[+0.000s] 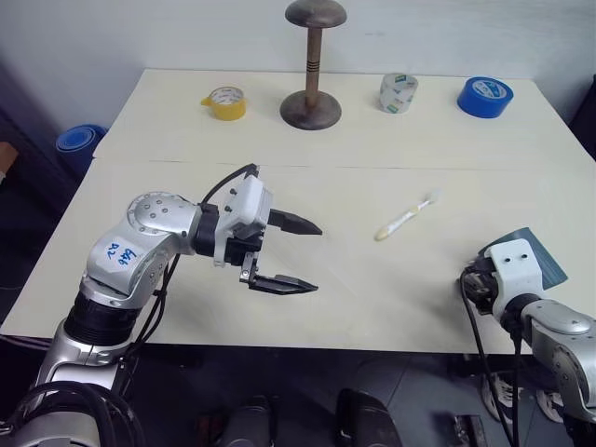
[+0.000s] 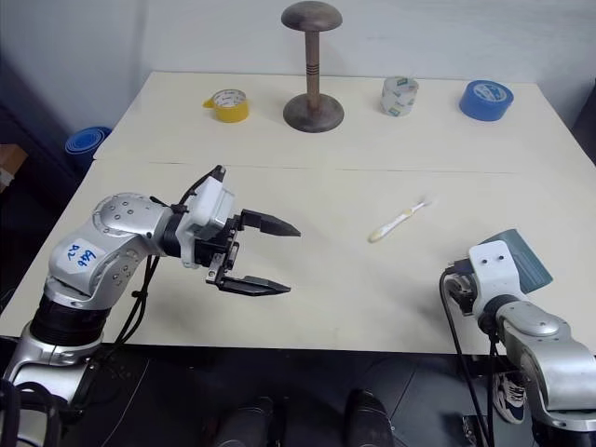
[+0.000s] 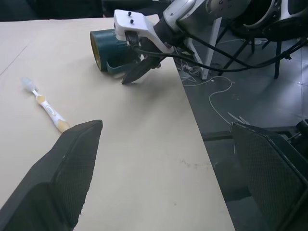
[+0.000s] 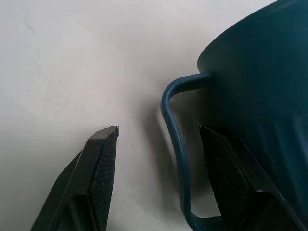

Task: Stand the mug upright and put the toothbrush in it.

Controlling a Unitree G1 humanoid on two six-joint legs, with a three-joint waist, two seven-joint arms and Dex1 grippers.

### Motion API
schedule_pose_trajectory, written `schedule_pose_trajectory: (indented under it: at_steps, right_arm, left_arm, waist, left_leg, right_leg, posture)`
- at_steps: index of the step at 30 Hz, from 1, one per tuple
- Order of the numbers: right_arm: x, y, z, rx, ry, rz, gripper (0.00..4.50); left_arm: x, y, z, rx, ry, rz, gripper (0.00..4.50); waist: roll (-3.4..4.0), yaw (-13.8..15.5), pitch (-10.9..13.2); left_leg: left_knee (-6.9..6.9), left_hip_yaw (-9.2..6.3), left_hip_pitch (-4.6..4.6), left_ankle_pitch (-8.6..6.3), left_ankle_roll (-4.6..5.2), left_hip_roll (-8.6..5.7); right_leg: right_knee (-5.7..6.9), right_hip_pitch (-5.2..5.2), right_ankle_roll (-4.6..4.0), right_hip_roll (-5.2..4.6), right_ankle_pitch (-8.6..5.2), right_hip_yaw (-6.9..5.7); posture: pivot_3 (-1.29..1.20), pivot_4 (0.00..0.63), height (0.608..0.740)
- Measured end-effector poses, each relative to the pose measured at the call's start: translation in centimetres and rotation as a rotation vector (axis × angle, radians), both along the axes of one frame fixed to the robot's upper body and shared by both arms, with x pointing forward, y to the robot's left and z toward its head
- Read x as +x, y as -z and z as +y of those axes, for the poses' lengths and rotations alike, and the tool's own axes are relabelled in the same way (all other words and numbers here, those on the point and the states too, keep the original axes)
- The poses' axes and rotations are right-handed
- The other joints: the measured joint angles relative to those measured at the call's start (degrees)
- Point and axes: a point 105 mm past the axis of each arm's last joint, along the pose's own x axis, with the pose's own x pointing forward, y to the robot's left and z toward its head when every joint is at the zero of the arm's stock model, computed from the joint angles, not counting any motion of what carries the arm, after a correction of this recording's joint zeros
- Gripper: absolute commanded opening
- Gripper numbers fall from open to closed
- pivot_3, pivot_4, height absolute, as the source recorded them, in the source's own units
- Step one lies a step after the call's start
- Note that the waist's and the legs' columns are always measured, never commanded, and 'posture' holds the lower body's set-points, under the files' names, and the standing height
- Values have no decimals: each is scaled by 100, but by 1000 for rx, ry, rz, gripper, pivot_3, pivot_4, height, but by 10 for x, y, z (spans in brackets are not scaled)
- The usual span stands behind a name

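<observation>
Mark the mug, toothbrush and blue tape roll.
mug (image 3: 111, 50): left wrist view, on its ribbed side wall.
toothbrush (image 1: 406, 218): left eye view, on mid handle.
blue tape roll (image 1: 485, 96): left eye view, on its top face.

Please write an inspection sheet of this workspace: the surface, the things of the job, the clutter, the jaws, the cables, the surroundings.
Surface: cream table, bare in the middle.
Job's things: mug lying on its side near the right front edge; toothbrush lying flat, apart from it.
Clutter: yellow tape roll, wooden stand, clear tape roll, blue tape roll along the far edge.
Grippers: left gripper jaws open, empty; right gripper jaws open around the mug handle.
Cables: black cables on the right arm.
Surroundings: dark floor, blue object.
</observation>
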Motion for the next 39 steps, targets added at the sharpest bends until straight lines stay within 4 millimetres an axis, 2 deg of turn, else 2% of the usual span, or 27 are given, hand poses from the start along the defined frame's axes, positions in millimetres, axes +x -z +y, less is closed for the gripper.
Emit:
schedule_pose_trajectory:
  at_steps: [6,12,14,15,16,17,18,20,22,23,26,27,30,34,36,39]
  right_arm:
    - [1,4,-1,16,-10,3,95]
    - [3,3,-3,11,-27,-10,38]
    - [9,-3,7,51,-82,-45,38]
    - [18,-12,26,135,-150,-109,38]
    - [21,-16,33,170,-174,-129,38]
    - [31,-37,65,290,-293,-224,38]
    - [36,-56,85,360,-374,-306,38]
    - [38,-99,130,475,-580,-465,38]
    - [35,-125,166,559,-734,-559,38]
    - [35,-132,186,603,-804,-582,38]
    - [42,-125,239,729,-942,-564,38]
    - [44,-122,245,744,-953,-558,38]
    - [59,-99,290,846,-1005,-524,38]
    - [69,-70,314,901,-1024,-472,38]
    - [70,-58,320,921,-1028,-441,38]
    - [67,-50,325,923,-1061,-425,38]
  left_arm:
    - [1,-1,0,-3,-8,-3,4500]
    - [3,-5,6,-13,-34,-6,4500]
    - [5,-6,10,-22,-62,7,4500]
    - [6,-7,14,-40,-87,28,4500]
    - [6,-7,16,-46,-95,36,4500]
    - [5,-11,20,-72,-125,62,4500]
    - [5,-16,25,-92,-147,71,4500]
    - [5,-26,34,-136,-199,96,4500]
    - [3,-35,43,-179,-252,114,4500]
    - [1,-40,48,-205,-279,125,4500]
    - [-3,-47,63,-239,-376,138,4500]
    - [-3,-47,66,-240,-391,140,4500]
    - [-11,-38,89,-190,-535,150,4500]
    - [-23,-37,105,-166,-634,142,4500]
    - [-29,-39,113,-152,-675,131,4500]
    - [-33,-40,120,-134,-711,131,4500]
  waist:
    - [0,4,0]
    - [-8,-2,-4]
    - [-11,-20,-4]
    - [-11,-77,-4]
    - [-12,-102,-3]
    - [-1,-165,4]
    - [0,-191,13]
    - [12,-212,20]
    - [11,-216,22]
    - [10,-215,22]
    - [9,-197,22]
    - [9,-204,22]
    - [7,-313,21]
    - [5,-332,22]
    - [7,-330,23]
    - [8,-333,24]
  left_leg:
    - [1,0,0,0,0,0]
    - [2,-1,1,0,0,0]
    - [4,2,2,0,0,1]
    - [4,5,3,1,-3,11]
    - [4,3,4,3,-5,13]
    - [4,0,6,5,-9,16]
    - [4,-17,6,4,-11,26]
    - [0,-29,8,4,-15,27]
    - [-4,-34,9,1,-22,38]
    - [-4,-34,9,0,-24,38]
    - [-3,-29,3,-1,-24,32]
    - [-2,-28,3,0,-24,31]
    - [-3,-29,6,1,-27,34]
    - [-2,-37,11,-2,-39,52]
    - [-2,-38,13,-4,-50,63]
    - [-3,-36,14,-4,-63,72]
  right_leg:
    - [0,0,0,0,0,0]
    - [1,2,0,0,0,0]
    - [0,1,0,0,0,1]
    - [1,1,0,8,0,3]
    - [2,0,0,10,0,6]
    - [13,-5,-1,13,0,9]
    - [18,-17,-1,21,0,22]
    - [34,-26,-1,22,0,24]
    - [33,-26,-1,33,0,20]
    - [34,-25,-1,34,0,19]
    - [32,-25,-1,34,0,18]
    - [32,-26,-1,34,0,21]
    - [34,-25,-1,39,0,27]
    - [31,-25,-1,62,0,51]
    - [31,-26,-4,81,-1,63]
    - [36,-30,-17,92,-8,71]
  posture:
    - [0,150,740]
    - [0,150,740]
    - [0,150,740]
    - [0,150,740]
    - [0,150,740]
    - [0,150,740]
    - [0,150,740]
    - [0,150,740]
    - [0,150,740]
    - [0,150,740]
    - [0,150,740]
    - [0,150,740]
    - [0,150,740]
    - [0,150,740]
    - [0,150,740]
    - [0,150,740]
